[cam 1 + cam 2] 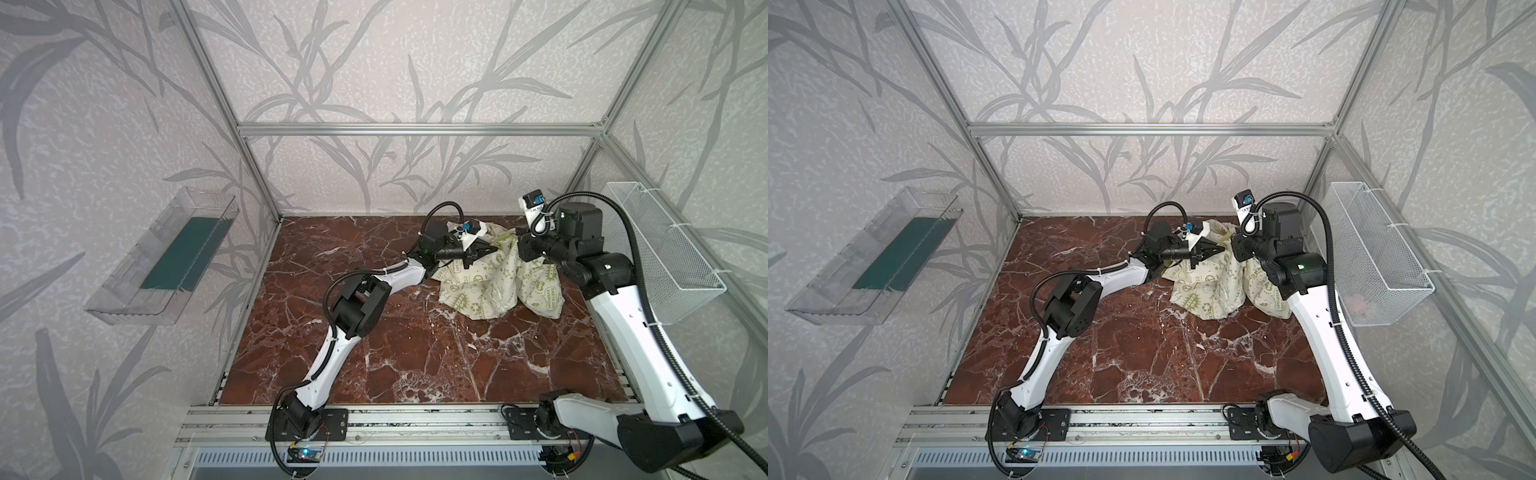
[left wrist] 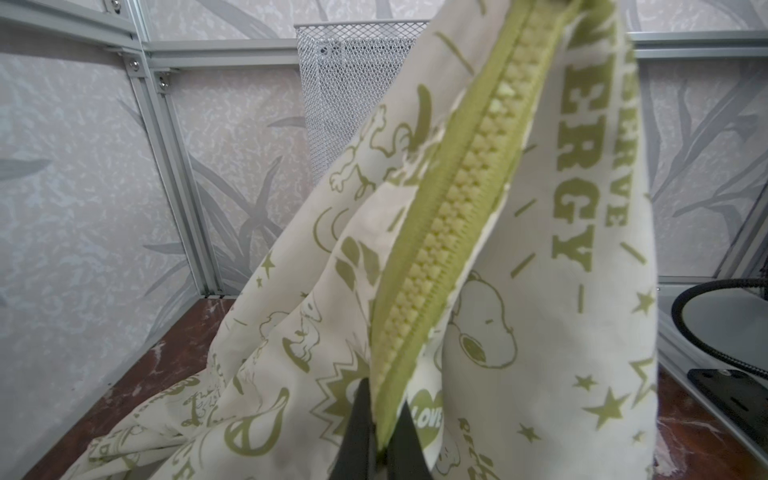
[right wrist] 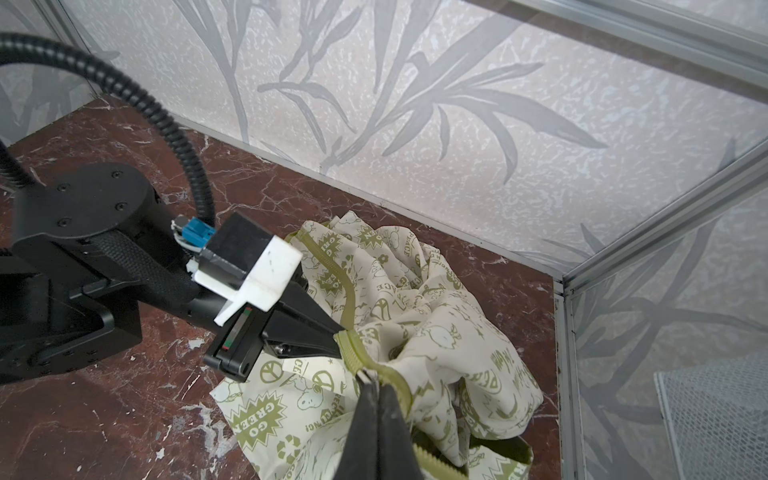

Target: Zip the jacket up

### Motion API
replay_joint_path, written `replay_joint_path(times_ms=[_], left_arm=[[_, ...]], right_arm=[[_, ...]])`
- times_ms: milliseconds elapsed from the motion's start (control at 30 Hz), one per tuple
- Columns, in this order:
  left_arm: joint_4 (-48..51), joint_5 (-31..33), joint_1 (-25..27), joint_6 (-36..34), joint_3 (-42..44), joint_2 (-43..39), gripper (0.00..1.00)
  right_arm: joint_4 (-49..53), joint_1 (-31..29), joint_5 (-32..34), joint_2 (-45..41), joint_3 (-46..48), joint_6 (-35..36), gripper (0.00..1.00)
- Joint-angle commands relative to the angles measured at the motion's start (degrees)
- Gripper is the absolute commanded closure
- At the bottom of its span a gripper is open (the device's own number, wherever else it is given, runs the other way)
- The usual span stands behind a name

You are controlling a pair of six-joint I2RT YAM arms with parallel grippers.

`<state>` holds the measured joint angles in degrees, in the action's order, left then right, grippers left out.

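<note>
The jacket (image 1: 494, 286) (image 1: 1221, 291), cream with olive-green prints, is bunched at the back right of the table and partly lifted. Its green zipper (image 2: 457, 208) runs up as a closed row of teeth away from my left gripper (image 2: 384, 399), which is shut on the zipper's green edge. From the right wrist view, the left gripper (image 3: 338, 332) pinches that green edge just beside my right gripper (image 3: 374, 376). The right gripper is shut on the zipper, with a small pale piece showing at its tips. In both top views the right fingertips are hidden behind the wrist.
A white wire-mesh basket (image 1: 665, 257) hangs on the right wall close to the right arm. A clear plastic bin (image 1: 166, 257) is fixed to the left wall. The red marble table (image 1: 374, 332) has the back wall right behind the jacket.
</note>
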<state>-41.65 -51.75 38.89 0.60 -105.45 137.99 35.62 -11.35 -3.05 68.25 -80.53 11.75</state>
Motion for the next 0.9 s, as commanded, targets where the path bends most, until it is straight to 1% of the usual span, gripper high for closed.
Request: replay_joint_path(times_ms=[0, 167, 267, 367, 567, 700, 767, 833, 867], left_arm=[[-2.18, 2.66, -1.24, -1.59, 2.18, -1.61, 1.0], [-3.37, 7.67, -2.56, -4.8, 11.09, -7.3, 1.0], [-3.6, 9.05, -3.8, -7.08, 16.26, -10.79, 1.0], [-4.05, 10.2, -5.01, -7.5, 19.8, -13.44, 1.0], [-0.81, 13.1, -7.5, -10.74, 23.14, -17.26, 1.0], [2.45, 15.15, -8.3, -12.66, 23.7, -19.14, 1.0], [5.63, 16.08, -8.38, -15.4, 23.62, -19.97, 1.0], [5.64, 15.48, -8.41, -15.45, 23.77, -20.26, 1.0], [4.57, 13.93, -8.45, -14.69, 23.89, -20.17, 1.0]], right_arm=[[0.1, 0.15, 2.88, -2.31, 1.01, -0.9, 1.0], [2.4, 2.14, 10.2, -1.65, 1.93, -3.61, 1.0], [1.98, 3.47, 11.87, -1.71, 3.44, -5.17, 1.0], [1.65, 4.31, 12.19, -1.58, 4.33, -5.94, 1.0], [1.8, 7.25, 13.39, 0.07, 3.66, -7.32, 1.0], [2.41, 7.75, 15.48, 1.47, 2.69, -9.19, 1.0], [2.86, 7.75, 16.55, 2.33, 2.15, -10.21, 1.0], [3.13, 7.75, 16.37, 2.82, 1.87, -11.15, 1.0], [3.14, 7.73, 15.06, 2.94, 1.9, -11.35, 1.0]])
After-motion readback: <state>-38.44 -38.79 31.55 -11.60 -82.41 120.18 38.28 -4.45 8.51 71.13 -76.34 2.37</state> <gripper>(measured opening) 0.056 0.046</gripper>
